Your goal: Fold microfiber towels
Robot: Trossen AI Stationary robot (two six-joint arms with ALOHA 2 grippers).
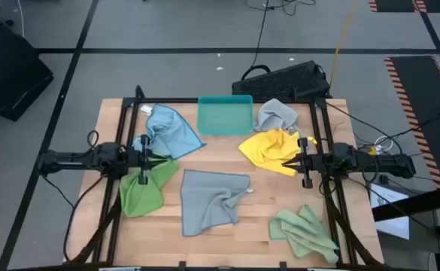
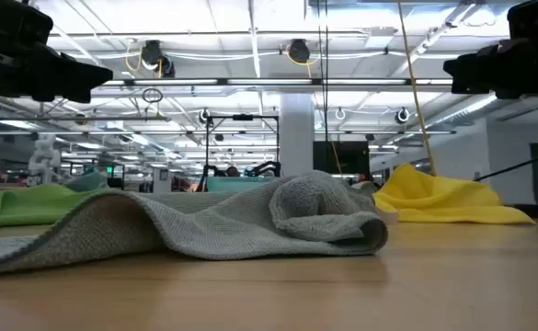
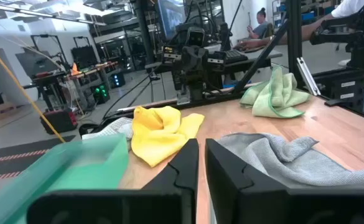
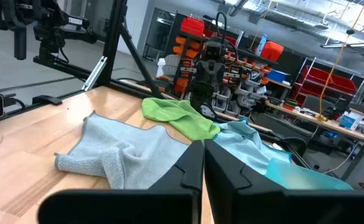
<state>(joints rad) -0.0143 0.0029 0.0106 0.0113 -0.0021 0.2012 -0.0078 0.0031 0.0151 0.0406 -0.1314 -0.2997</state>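
Wooden tabletop [image 1: 227, 245] in a bright workshop, with six microfiber towels scattered across it and not one folded yet — the job looks to be at its very start. At the centre lies a crumpled grey towel [image 1: 213, 199]; a light blue towel [image 1: 171, 132] sits bunched toward the far left beside a teal tray [image 1: 225, 114], and a second grey towel [image 1: 275, 114] is heaped just right of that tray. A yellow towel [image 1: 272, 148] lies rumpled next to it, one green towel [image 1: 141, 192] sprawls at the left edge and another green towel [image 1: 304, 229] is wadded at the near right corner. The left claw [image 1: 146, 159] hovers over the blue and green cloths, fingers closed on nothing; the right claw [image 1: 302, 160] hangs at the yellow towel's edge, likewise closed and empty. All six cloths are left to flatten and fold — none is stacked or set aside.
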